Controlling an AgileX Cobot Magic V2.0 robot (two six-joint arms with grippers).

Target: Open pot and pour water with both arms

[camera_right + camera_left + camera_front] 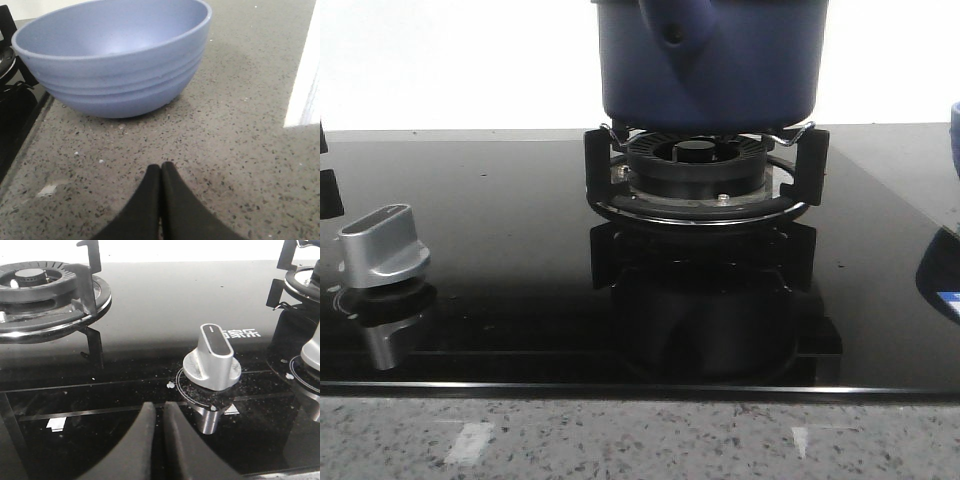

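Observation:
The dark navy-blue pot (720, 70) stands on the burner grate (705, 170) at the middle back of the black glass hob; its handle mount (675, 30) with a small hole faces me and its top is cut off by the frame. My left gripper (159, 410) is shut and empty, low over the hob just in front of a silver knob (212, 362). My right gripper (160, 170) is shut and empty over the speckled stone counter, in front of a lighter blue bowl (115, 55). Neither gripper shows in the front view.
A silver knob (382, 245) sits at the hob's left. A second burner (45, 295) shows in the left wrist view. The blue bowl's edge (954, 125) shows at far right. A speckled counter edge (640, 435) runs along the front. A white wall (305, 75) is near the bowl.

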